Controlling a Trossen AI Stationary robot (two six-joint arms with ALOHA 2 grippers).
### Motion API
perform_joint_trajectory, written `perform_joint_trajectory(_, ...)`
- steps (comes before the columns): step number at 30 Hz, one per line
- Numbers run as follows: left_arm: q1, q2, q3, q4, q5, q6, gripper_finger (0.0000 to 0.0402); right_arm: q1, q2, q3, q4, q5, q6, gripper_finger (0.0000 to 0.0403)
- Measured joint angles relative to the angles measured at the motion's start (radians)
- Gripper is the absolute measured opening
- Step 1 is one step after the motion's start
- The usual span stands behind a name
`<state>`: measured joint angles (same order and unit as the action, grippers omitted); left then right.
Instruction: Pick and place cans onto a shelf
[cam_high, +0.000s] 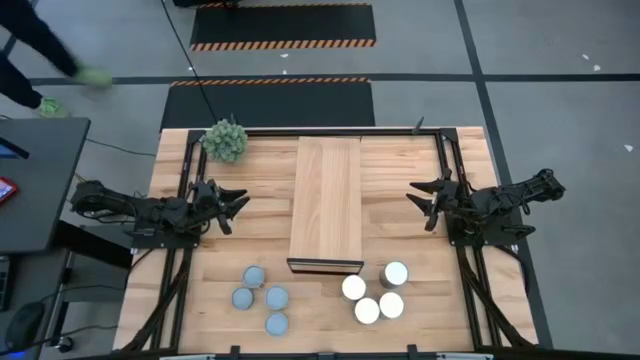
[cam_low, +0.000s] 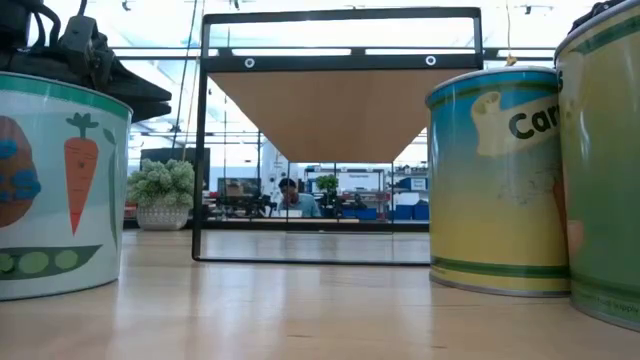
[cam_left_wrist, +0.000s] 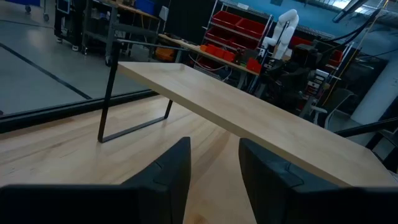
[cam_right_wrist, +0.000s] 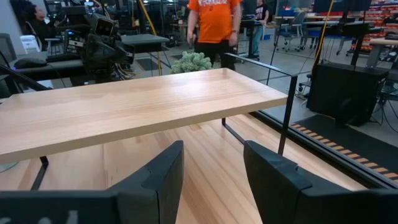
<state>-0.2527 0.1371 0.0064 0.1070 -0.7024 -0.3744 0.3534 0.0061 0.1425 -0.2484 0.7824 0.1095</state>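
Note:
The shelf (cam_high: 326, 200), a light-wood plank on a thin black frame, stands in the table's middle, running from far to near. Several cans with blue-grey tops (cam_high: 262, 298) stand upright on the tabletop near the front, left of the shelf's near end. Several white-topped cans (cam_high: 375, 295) stand to its right. The low view shows can labels up close (cam_low: 495, 180). My left gripper (cam_high: 232, 203) hovers left of the shelf, partly open and holding nothing, pointing at it (cam_left_wrist: 214, 146). My right gripper (cam_high: 422, 203) mirrors it on the right, partly open and holding nothing (cam_right_wrist: 212, 149).
A green spiky plant ball (cam_high: 225, 140) sits at the far left corner of the table. A black frame rail (cam_high: 300, 131) runs along the table's far edge. Bare tabletop (cam_high: 250, 230) lies between each gripper and the cans. A person (cam_right_wrist: 214, 25) stands in the room beyond.

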Motion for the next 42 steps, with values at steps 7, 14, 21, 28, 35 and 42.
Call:
perform_joint_trajectory(7,0.000,0.000,0.000,0.000,0.000,0.000,0.0142,0.000,0.000,0.000,0.000,0.000,0.000,0.0175)
perform_joint_trajectory(14,0.000,0.000,0.000,0.000,0.000,0.000,0.0142,0.000,0.000,0.000,0.000,0.000,0.000,0.0175)
perform_joint_trajectory(21,0.000,0.000,0.000,0.083,0.001,-0.321,0.0142,0.000,0.000,0.000,0.000,0.000,0.000,0.0175)
perform_joint_trajectory(28,0.006,0.000,0.000,0.118,-0.011,-0.445,0.0142,0.000,0.000,0.000,0.000,0.000,0.000,0.0175)
perform_joint_trajectory(35,0.008,0.000,0.000,0.201,-0.034,-0.505,0.0142,0.000,0.000,0.000,0.000,0.000,0.000,0.0175)
perform_joint_trajectory(42,0.008,0.000,0.000,0.452,0.048,-0.556,0.0142,0.000,0.000,0.000,0.038,0.001,0.000,0.0175)
